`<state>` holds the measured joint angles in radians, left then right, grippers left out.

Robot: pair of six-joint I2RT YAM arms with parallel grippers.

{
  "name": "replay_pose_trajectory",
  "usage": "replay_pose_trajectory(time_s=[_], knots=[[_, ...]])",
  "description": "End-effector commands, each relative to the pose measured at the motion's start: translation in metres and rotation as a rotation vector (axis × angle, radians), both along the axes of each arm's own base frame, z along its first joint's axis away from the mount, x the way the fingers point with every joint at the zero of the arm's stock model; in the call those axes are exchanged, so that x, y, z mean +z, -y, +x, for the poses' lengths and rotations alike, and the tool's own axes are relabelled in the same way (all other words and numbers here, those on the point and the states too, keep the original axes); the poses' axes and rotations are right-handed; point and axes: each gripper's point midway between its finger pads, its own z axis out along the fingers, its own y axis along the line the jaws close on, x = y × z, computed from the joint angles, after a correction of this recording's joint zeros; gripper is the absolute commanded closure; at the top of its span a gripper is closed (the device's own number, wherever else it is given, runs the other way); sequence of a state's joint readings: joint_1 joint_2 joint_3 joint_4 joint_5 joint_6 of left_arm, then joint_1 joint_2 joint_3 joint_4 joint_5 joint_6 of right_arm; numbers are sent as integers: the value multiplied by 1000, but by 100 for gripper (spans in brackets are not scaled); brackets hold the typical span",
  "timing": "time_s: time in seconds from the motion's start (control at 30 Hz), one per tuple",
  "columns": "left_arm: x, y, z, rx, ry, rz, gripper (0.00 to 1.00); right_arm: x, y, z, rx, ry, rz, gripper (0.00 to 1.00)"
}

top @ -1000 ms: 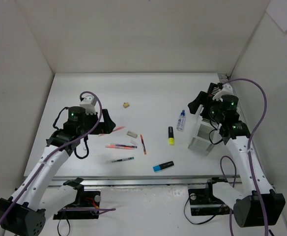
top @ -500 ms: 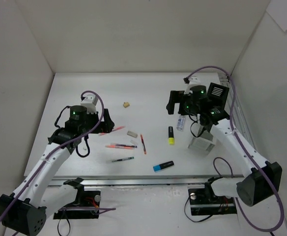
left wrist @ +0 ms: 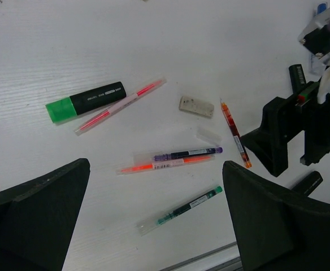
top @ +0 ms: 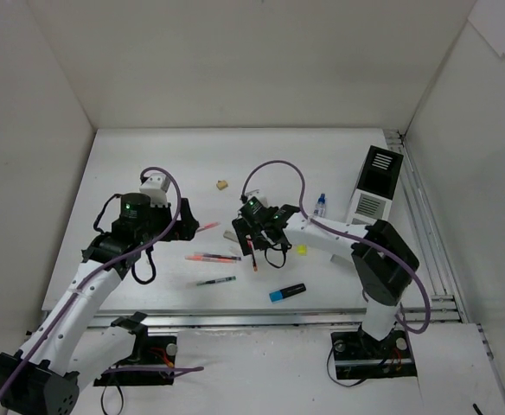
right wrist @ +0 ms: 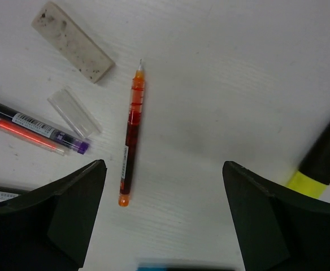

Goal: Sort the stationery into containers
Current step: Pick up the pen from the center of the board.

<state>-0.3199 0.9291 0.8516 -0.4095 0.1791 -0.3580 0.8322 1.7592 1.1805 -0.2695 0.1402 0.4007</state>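
My right gripper (top: 257, 235) is open and empty, low over the middle of the table. In its wrist view (right wrist: 162, 226) a red pen (right wrist: 130, 152) lies just left of centre between the fingers. A white eraser (right wrist: 72, 40), a clear cap (right wrist: 74, 112) and a purple pen (right wrist: 35, 127) lie nearby, and a yellow highlighter (right wrist: 323, 158) at the right. My left gripper (top: 186, 218) is open and empty (left wrist: 156, 226) above a green-tipped pen (left wrist: 182, 210), purple and orange pens (left wrist: 176, 158), a pink pen (left wrist: 120, 105) and a green highlighter (left wrist: 86, 101). The organizer (top: 375, 186) stands at the back right.
A glue bottle (top: 320, 205) lies left of the organizer. A blue highlighter (top: 287, 292) lies near the front edge. A tan eraser (top: 223, 183) sits toward the back. White walls enclose the table on three sides. The right gripper body (left wrist: 289, 135) shows in the left wrist view.
My right arm has swung left from the organizer at the right to the middle, over the red pen. The organizer now stands partly uncovered. My left arm has barely moved.
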Motion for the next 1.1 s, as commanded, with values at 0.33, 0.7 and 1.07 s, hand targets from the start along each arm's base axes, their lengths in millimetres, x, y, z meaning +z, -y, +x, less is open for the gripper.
replay_pose_trajectory(time_s=[0.33, 0.7, 1.07], knots=[[12, 7, 2, -46, 66, -20, 1, -27, -31, -3, 2, -11, 24, 49], [25, 22, 14, -152, 138, -14, 0, -48, -32, 4, 28, -56, 92, 73], [121, 39, 64, -213, 330, 21, 0, -40, -18, 7, 25, -26, 82, 100]])
